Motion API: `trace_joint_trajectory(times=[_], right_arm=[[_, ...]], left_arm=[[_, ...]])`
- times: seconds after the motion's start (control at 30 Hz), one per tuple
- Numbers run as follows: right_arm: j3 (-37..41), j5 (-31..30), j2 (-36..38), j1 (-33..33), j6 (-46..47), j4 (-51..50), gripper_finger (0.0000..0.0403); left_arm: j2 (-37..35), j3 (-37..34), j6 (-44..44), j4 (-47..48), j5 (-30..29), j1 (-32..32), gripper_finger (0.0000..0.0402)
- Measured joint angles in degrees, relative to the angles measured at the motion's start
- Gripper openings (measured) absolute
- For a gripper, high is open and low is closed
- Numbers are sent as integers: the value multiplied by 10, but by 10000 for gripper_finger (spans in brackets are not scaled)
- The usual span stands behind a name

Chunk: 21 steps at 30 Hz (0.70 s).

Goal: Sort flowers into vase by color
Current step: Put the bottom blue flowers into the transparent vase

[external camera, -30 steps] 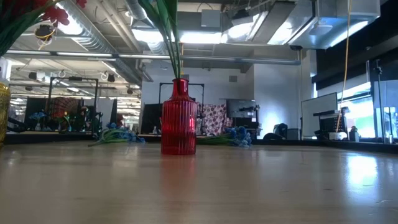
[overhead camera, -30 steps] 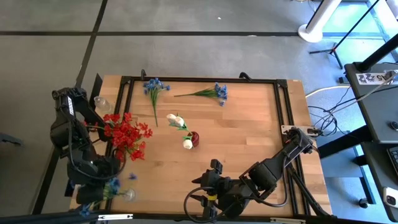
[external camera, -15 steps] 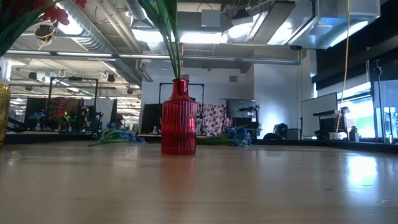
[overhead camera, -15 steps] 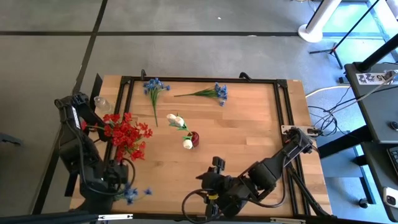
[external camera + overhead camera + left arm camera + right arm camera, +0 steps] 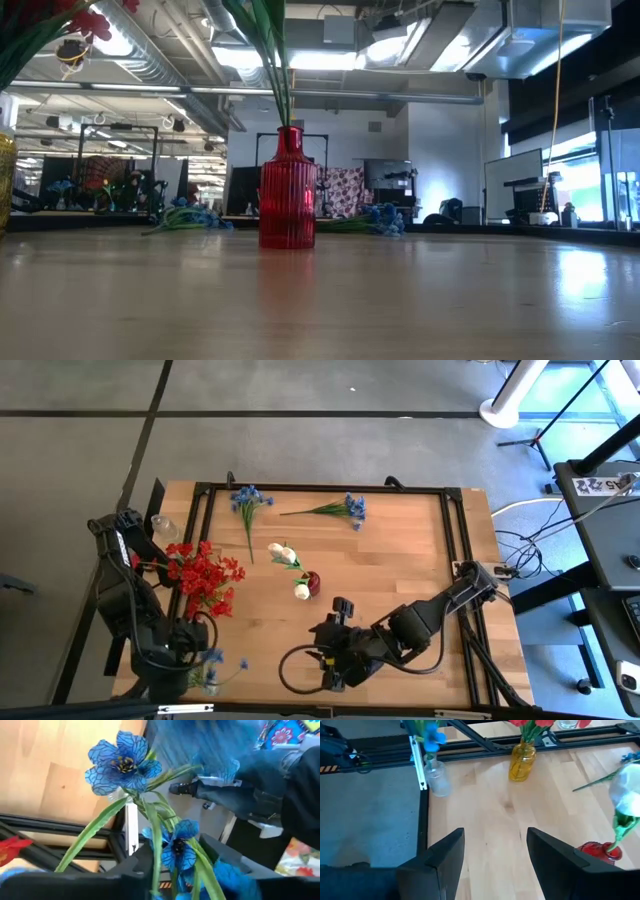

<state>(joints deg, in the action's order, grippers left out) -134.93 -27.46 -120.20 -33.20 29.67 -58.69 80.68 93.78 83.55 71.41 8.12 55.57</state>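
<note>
My left gripper (image 5: 190,660) is at the table's near-left corner, shut on a blue flower sprig (image 5: 122,762). Its blooms (image 5: 215,657) hover over a clear glass vase (image 5: 210,678). In the right wrist view a blue bloom (image 5: 427,737) stands above that vase (image 5: 437,777). My right gripper (image 5: 312,660) is open near the near edge and points toward the left. Two more blue sprigs (image 5: 247,500) (image 5: 340,510) lie flat near the far edge. Red flowers (image 5: 203,575) stand in a yellow vase (image 5: 521,762). White flowers (image 5: 285,552) stand in a red vase (image 5: 288,190). My left gripper holds the blue sprig by its green stems (image 5: 157,850), which run down between the two dark fingers. The blooms stick out beyond the fingers. The spot where the fingers meet the stems lies at the picture's bottom edge and is mostly hidden. Whether the stem ends reach into the clear vase, I cannot tell.
A black frame (image 5: 320,488) runs around the wooden table. A clear glass object (image 5: 165,525) stands at the far-left, outside the frame. Bare wood (image 5: 400,560) lies between the red vase and the right rail. Cables hang off the right side.
My left gripper has swung toward the table's right along the near edge, carrying the blue sprig, so the blooms now sit over the clear vase. My right gripper has moved toward the far edge, farther in over the table, and stays open.
</note>
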Motion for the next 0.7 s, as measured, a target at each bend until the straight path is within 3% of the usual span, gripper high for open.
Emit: trace_joint_trajectory(times=[0.17, 0.47, 0.7], right_arm=[[0, -10, 0, -1, 0, 0, 214], [0, -24, 0, -1, 19, 0, 214], [0, -25, 0, -1, 37, 0, 214]], left_arm=[[-2, 0, -25, 10, 7, 0, 164], [-37, 0, -32, 117, -16, 4, 168], [-85, 6, -17, 75, -13, 6, 169]])
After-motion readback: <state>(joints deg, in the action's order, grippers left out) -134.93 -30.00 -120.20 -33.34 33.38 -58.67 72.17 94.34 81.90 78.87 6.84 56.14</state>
